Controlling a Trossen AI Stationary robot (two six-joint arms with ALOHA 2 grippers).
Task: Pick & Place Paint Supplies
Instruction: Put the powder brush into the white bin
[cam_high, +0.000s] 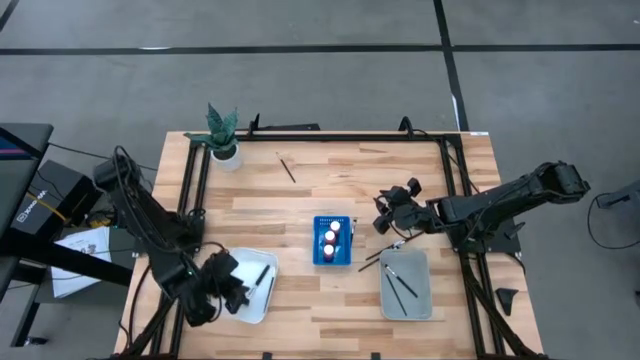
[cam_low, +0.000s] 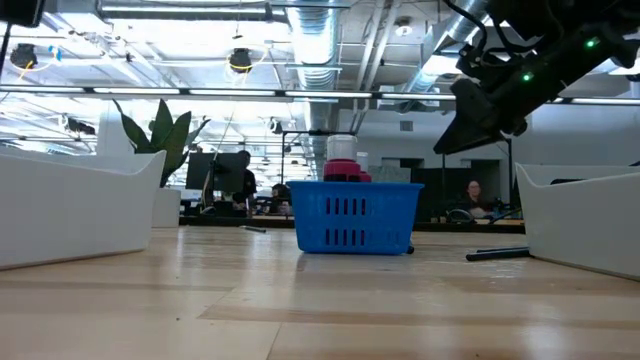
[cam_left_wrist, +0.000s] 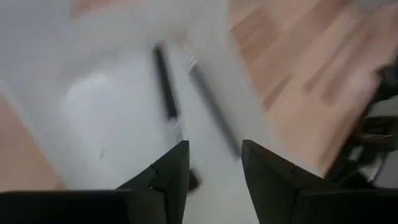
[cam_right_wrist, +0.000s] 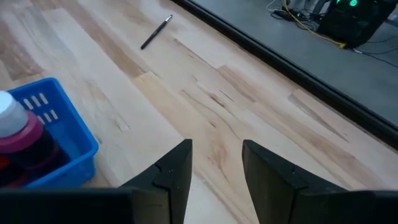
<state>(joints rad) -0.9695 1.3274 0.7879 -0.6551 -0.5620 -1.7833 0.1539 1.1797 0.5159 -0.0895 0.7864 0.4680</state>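
- Two brushes (cam_left_wrist: 166, 81) lie in the white tray (cam_high: 262, 300) at the table's seven o'clock corner, just below the left gripper (cam_left_wrist: 214, 171), whose fingers stand apart, empty.
- Red paint bottles (cam_high: 331, 238) stand in the blue rack (cam_high: 318, 256) at centre.
- Right gripper (cam_high: 386, 212), at the rack's three o'clock, hovers narrowly parted over bare wood.
- A loose brush (cam_high: 287, 168) lies toward twelve o'clock, open board around it.
- More brushes rest in the grey tray (cam_high: 420, 295) at five o'clock.
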